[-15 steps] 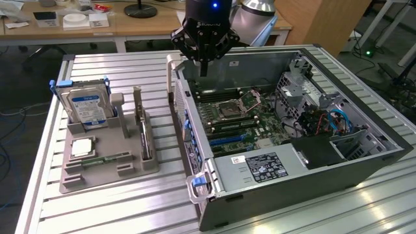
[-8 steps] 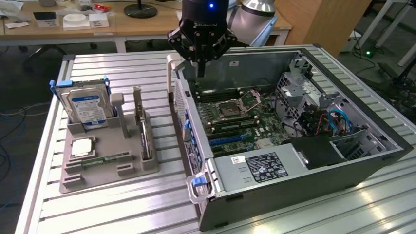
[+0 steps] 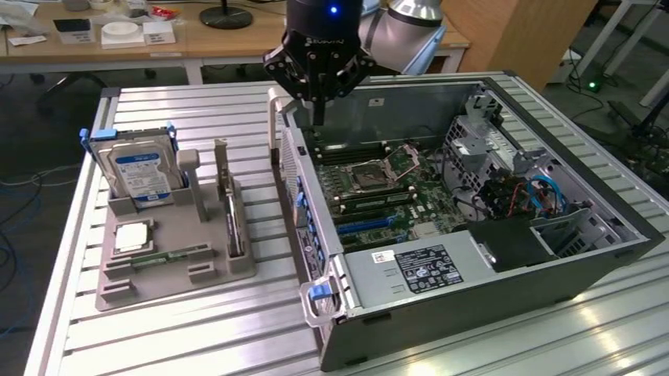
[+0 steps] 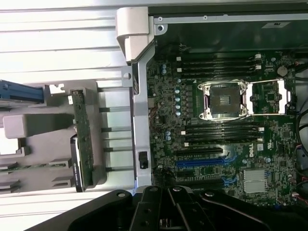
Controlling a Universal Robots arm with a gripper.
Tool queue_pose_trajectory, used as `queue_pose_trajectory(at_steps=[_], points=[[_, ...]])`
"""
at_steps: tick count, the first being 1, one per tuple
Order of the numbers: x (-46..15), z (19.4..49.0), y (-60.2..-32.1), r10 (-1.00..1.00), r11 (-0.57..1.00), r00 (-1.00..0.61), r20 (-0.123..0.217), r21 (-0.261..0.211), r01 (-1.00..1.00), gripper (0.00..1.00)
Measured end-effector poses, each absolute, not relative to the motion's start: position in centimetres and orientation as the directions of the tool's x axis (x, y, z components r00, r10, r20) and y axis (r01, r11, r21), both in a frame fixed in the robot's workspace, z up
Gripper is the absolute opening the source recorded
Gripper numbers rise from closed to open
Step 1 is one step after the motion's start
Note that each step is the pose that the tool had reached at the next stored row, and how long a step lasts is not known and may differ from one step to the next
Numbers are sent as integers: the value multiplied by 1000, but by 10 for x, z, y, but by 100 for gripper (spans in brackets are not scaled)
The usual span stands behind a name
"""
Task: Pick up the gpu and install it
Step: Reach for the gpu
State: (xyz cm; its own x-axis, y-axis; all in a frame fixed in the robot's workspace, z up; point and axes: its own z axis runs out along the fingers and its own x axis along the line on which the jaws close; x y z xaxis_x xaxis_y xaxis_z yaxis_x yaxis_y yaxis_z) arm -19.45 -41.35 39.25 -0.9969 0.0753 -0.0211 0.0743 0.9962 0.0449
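Observation:
The gpu (image 3: 228, 200) stands on edge in a slot of the grey holder tray (image 3: 209, 274), to the exterior view's left of the open computer case (image 3: 585, 258). In the wrist view the gpu (image 4: 79, 139) appears edge-on, a green board with a black cooler beside it. My gripper (image 3: 316, 119) hangs over the case's far corner, above the motherboard (image 3: 387, 188) and well apart from the gpu. Its fingers meet with nothing between them, and the same gripper (image 4: 167, 191) is shut in the wrist view. The blue expansion slots (image 4: 202, 163) on the motherboard lie uncovered.
The holder tray also carries an upright silver hard drive with a blue label (image 3: 141, 172), a processor chip (image 3: 134, 235) and a narrow green memory stick (image 3: 168, 255). The case's side wall (image 3: 298, 196) stands between tray and motherboard. A wooden desk (image 3: 125, 43) stands behind.

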Motion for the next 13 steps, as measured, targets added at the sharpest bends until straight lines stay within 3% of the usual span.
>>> queue_pose_trajectory(at_steps=[13], points=[[-205,392,-416,75,996,-997,-20,45,74,10]])
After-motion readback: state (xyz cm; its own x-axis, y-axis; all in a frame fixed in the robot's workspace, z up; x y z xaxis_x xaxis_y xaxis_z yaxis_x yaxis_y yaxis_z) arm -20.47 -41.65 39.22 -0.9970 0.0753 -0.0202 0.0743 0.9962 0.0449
